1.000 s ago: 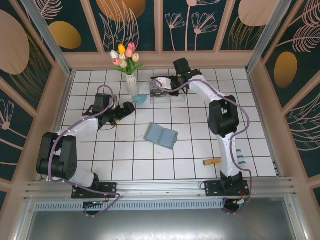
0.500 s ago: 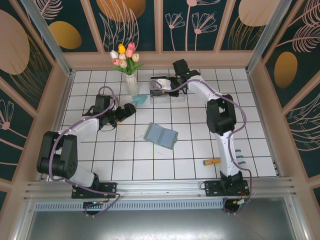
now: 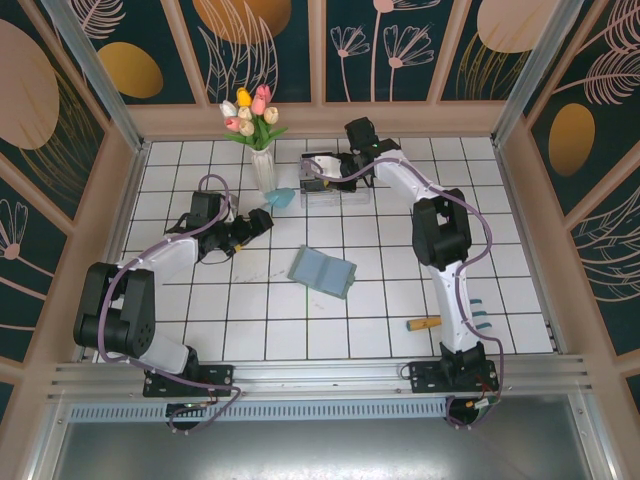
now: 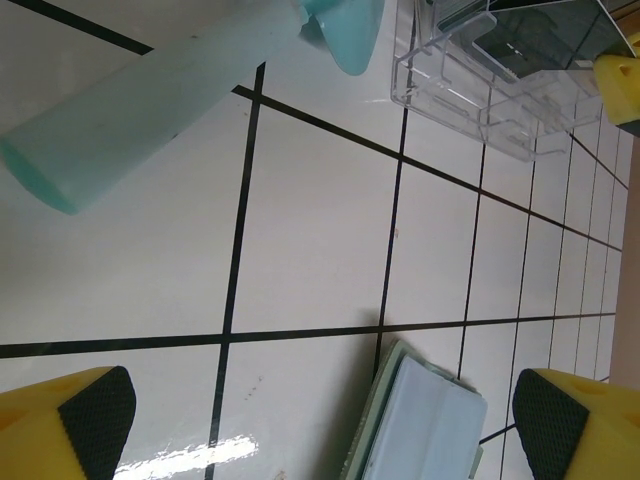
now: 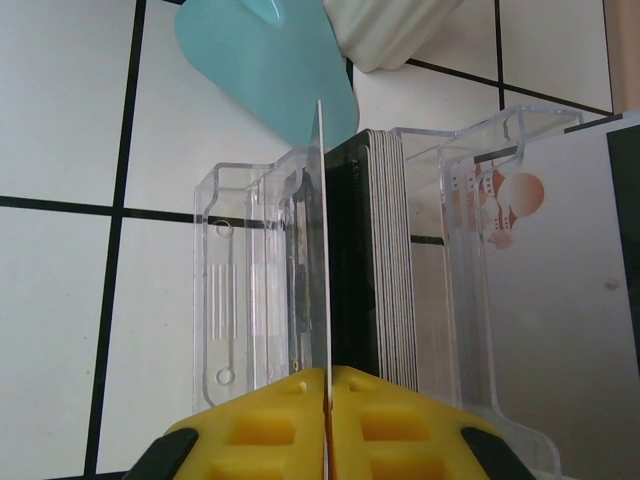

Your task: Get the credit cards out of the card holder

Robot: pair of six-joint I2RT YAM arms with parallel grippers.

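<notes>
The card holder (image 3: 323,270) lies open on the tiles mid-table, blue-grey inside up, sage-green edge showing; the left wrist view has it at the bottom (image 4: 425,420). My left gripper (image 3: 262,218) is open a tile to its upper left, nothing between the fingers (image 4: 325,415). My right gripper (image 3: 322,170) is shut on a thin credit card (image 5: 321,250), seen edge-on, over the clear plastic box (image 5: 240,270). A stack of cards (image 5: 390,250) stands in the box, and a whitish card with orange print (image 5: 560,280) stands at its right side.
A white vase (image 3: 263,168) of tulips stands left of the clear box (image 3: 325,188). A teal object (image 3: 281,198) lies at the vase's foot, close to my left gripper. An orange-handled tool (image 3: 424,323) lies near the right arm's base. Walls enclose the table.
My right gripper has stayed put over the clear box with the card. My left gripper has barely moved.
</notes>
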